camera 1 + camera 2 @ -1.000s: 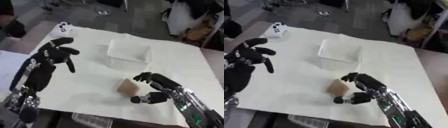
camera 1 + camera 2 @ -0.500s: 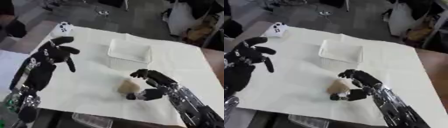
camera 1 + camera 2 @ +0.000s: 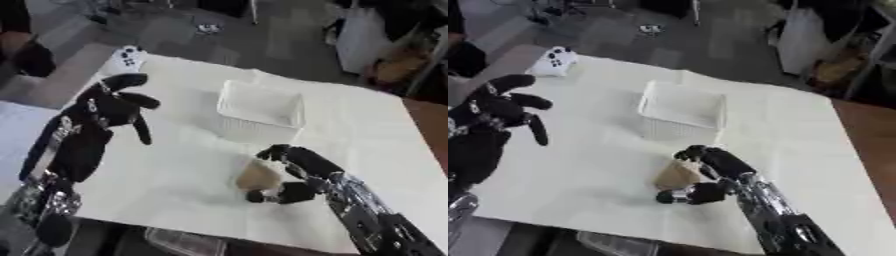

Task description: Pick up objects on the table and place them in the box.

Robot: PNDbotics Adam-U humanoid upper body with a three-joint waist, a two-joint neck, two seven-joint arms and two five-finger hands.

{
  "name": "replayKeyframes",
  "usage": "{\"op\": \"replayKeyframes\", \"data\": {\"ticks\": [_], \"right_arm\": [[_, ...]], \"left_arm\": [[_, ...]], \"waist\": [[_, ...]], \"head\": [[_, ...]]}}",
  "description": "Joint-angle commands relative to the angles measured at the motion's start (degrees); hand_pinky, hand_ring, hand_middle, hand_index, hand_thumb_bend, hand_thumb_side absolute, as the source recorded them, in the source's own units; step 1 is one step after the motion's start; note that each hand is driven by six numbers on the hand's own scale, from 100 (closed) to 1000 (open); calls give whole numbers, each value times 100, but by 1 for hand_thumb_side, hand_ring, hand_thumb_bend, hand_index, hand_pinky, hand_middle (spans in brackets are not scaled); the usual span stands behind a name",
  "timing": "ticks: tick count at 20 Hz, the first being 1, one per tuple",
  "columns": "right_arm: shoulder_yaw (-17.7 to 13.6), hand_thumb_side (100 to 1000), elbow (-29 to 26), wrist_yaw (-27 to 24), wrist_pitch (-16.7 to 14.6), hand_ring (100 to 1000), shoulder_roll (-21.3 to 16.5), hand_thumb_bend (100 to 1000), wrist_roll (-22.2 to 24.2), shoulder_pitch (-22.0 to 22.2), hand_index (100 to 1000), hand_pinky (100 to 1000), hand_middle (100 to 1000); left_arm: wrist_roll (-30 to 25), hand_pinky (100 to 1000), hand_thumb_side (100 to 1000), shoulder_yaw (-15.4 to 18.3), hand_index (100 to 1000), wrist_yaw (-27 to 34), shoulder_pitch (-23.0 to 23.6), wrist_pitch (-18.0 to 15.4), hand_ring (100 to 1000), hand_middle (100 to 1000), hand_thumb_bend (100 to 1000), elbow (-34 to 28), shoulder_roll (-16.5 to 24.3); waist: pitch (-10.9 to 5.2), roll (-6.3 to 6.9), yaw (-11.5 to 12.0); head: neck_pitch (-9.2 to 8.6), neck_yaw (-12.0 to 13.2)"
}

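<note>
- Right hand (image 3: pixel 293 172) comes in from the lower right of the frame, lying low over the white tabletop, fingers and thumb curled round a small tan object (image 3: pixel 259 175).
- Fingers arch over the object's upper right side; the thumb tip sits at its lower edge, touching or nearly touching it. Whether the object is lifted off the surface cannot be told.
- Tan object: angular, light brown, resting at lower centre of the frame, just below the box and apart from it.
- Box (image 3: pixel 260 111): white, open-topped, mesh-like walls, standing upright at centre of the table, nothing visible inside.
- Left hand (image 3: pixel 109 107) held up at the left of the frame, above the table's left part, fingers relaxed and spread, some drooping downward; holds nothing.
- White game controller (image 3: pixel 554 60) lies at the table's upper left corner, well apart from the box and both hands.
- Table (image 3: pixel 367 130) covered in white, askew in the frame.
</note>
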Motion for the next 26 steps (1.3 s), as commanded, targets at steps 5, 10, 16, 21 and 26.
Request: {"op": "replayKeyframes", "data": {"ticks": [5,10,16,21,26], "right_arm": [[-101,1000,59,50,-68,798,-13,967,-96,-164,943,733,808],[-121,1000,157,124,-44,800,35,951,-176,-190,944,736,810],[-219,1000,409,328,3,802,131,926,-285,-370,938,741,814],[-291,1000,722,530,17,810,242,893,-344,-458,947,755,833],[-448,1000,1160,836,67,813,337,865,-449,-544,945,764,838]], "left_arm": [[-26,395,704,14,745,41,-73,-5,767,863,970,-106,94],[-31,394,705,9,745,43,-71,-4,767,863,969,-106,95],[-40,395,704,1,745,54,-100,-2,768,863,969,-106,86],[-57,395,703,-15,745,84,-158,7,768,863,970,-106,77],[-78,396,700,-29,745,134,-229,14,767,862,972,-106,63]], "waist": [[-51,48,1],[-51,50,-1],[-36,50,12],[-7,44,41],[11,38,79]], "head": [[-49,54],[-46,35],[-71,13],[-103,19],[-152,19]]}}
